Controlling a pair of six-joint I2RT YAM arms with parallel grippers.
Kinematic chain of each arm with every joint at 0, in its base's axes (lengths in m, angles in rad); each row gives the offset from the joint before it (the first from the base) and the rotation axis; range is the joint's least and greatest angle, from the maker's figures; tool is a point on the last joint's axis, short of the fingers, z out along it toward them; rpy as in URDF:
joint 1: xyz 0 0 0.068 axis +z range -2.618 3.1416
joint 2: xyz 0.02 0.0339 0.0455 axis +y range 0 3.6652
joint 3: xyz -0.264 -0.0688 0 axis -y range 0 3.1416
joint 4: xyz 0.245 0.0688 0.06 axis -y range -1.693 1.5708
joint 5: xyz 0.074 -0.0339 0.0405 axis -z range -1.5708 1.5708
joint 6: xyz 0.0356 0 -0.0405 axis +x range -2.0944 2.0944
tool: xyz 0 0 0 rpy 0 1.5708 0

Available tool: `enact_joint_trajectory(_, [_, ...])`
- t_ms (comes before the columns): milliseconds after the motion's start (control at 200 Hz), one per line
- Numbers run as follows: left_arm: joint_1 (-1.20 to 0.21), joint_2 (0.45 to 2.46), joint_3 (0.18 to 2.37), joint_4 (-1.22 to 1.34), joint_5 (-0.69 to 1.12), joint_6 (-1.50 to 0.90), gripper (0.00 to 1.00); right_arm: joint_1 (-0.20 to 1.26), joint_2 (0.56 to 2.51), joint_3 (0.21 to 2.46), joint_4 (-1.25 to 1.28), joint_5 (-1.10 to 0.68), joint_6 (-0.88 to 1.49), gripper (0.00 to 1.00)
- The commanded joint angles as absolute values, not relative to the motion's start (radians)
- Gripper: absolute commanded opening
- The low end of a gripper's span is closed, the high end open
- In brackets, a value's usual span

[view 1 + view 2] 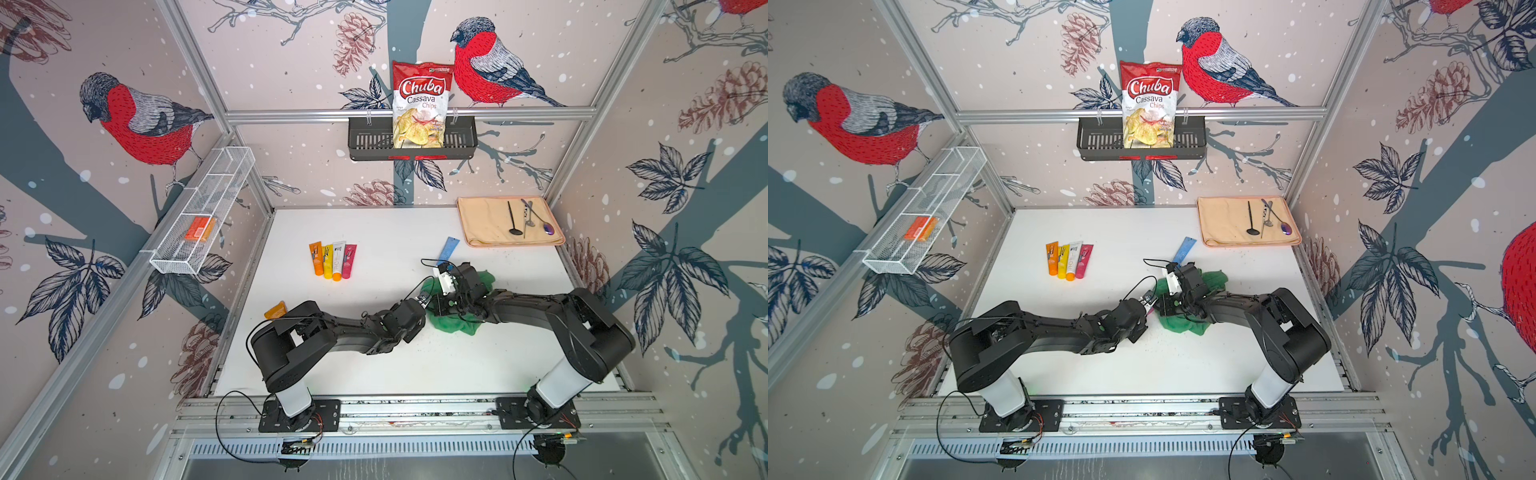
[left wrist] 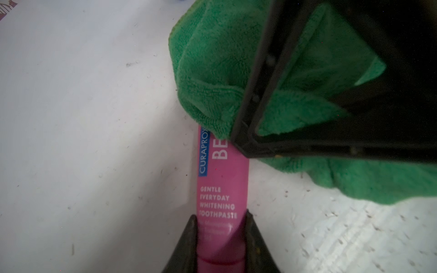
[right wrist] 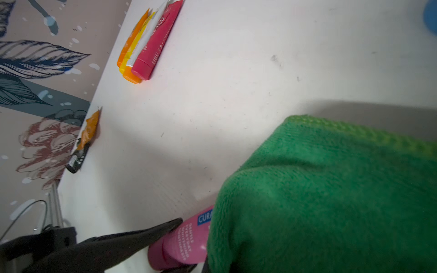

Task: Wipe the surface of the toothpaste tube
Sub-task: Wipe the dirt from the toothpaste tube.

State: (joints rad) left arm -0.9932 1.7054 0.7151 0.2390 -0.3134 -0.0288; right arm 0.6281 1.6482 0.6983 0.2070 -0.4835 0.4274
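Green cloth (image 3: pixel 331 201) over pink tube (image 3: pixel 189 238); L gripper (image 3: pixel 176 247) clamps tube's cap end.

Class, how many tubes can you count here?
6. Four in a row: orange tube, yellow tube, white tube, red tube. Pink toothpaste tube in the left gripper, partly under the green cloth. Blue tube beside the right arm. The crumpled orange item may be a seventh.

A pink toothpaste tube (image 2: pixel 222 184) carries white lettering; the cloth (image 2: pixel 212 71) is green, the bench (image 1: pixel 374 365) white, the walls (image 1: pixel 291 54) patterned with red-breasted birds, pinecones and leaves.
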Motion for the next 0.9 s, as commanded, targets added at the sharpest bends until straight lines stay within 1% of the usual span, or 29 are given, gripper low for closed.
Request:
enact_joint_trajectory(0, [-0.997,1.7,0.712,0.278,-0.282,-0.026,0.1,0.635,1.661,0.689,0.323,-0.626,0.482,0.0])
enact_joint_trajectory(145, [-0.997,1.692,0.707,0.286,-0.269,-0.025,0.1,0.612,1.72,0.723,0.265,-0.561,0.458,0.0])
enact_joint_trajectory(275, [-0.997,1.666,0.69,0.3,-0.256,-0.028,0.1,0.562,1.764,0.78,0.124,-0.418,0.404,0.0])
enact_joint_trajectory(325, [-0.997,1.659,0.687,0.302,-0.248,-0.028,0.1,0.531,1.762,0.788,0.097,-0.404,0.391,0.0])
enact_joint_trajectory(430, [-0.996,1.653,0.689,0.3,-0.239,-0.025,0.09,0.477,1.745,0.82,0.01,-0.296,0.355,0.0])
enact_joint_trajectory(505, [-0.997,1.661,0.691,0.302,-0.234,-0.025,0.09,0.445,1.741,0.836,-0.025,-0.262,0.337,0.0])
enact_joint_trajectory(565, [-0.997,1.67,0.696,0.3,-0.232,-0.025,0.09,0.437,1.734,0.837,-0.02,-0.287,0.332,0.0])
enact_joint_trajectory(625, [-0.997,1.679,0.702,0.297,-0.232,-0.024,0.09,0.446,1.723,0.827,0.016,-0.355,0.341,0.0])
enact_joint_trajectory(895, [-0.997,1.695,0.707,0.308,-0.243,-0.022,0.09,0.576,1.731,0.773,0.273,-0.662,0.448,0.0])
